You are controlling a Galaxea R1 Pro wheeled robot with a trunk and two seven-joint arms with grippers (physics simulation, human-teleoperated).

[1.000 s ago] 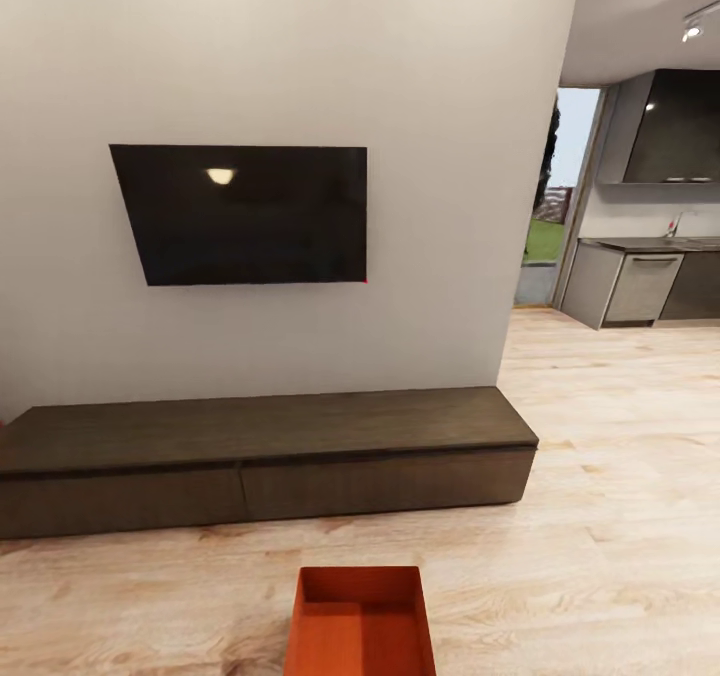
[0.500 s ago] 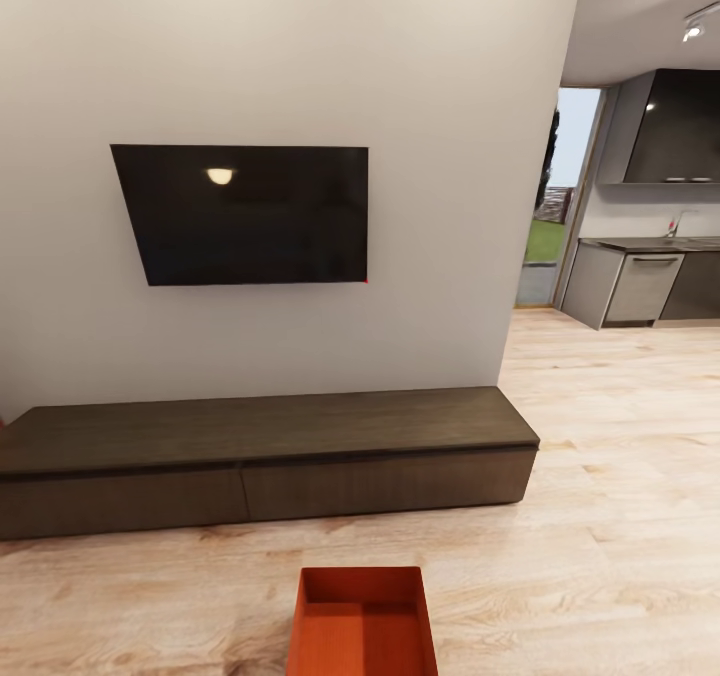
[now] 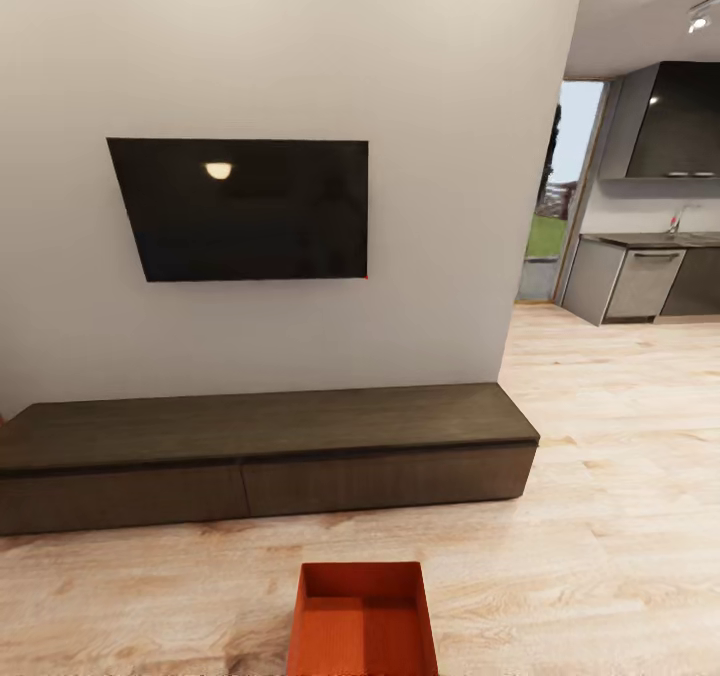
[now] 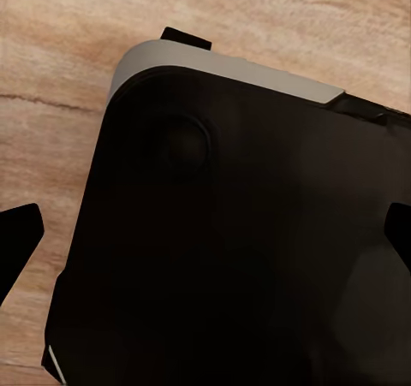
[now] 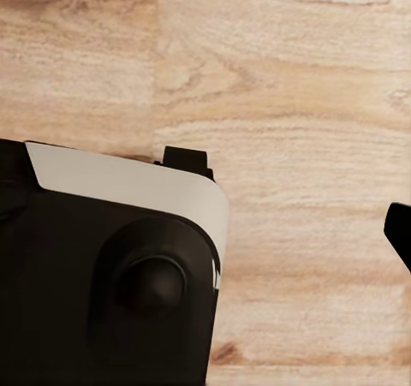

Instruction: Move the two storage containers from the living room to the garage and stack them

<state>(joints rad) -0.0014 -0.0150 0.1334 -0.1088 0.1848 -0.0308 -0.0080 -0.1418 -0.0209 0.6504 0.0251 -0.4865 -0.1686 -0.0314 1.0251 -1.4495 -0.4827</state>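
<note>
On the living-room plank floor (image 3: 620,516), one storage container (image 3: 362,621) sits before the TV cabinet (image 3: 260,456), awaiting pickup; left gripper (image 4: 205,240) spread empty, right gripper unclear.

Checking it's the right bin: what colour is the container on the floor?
Orange-red container, clearest in the head view.

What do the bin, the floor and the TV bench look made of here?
Bin: likely plastic, with smooth, plain orange-red walls and a matte look. Floor: light wood planks, with visible grain and board seams. TV bench: dark brown wood or veneer, with faint grain and a matte finish. As a render, these are only looks.
</note>
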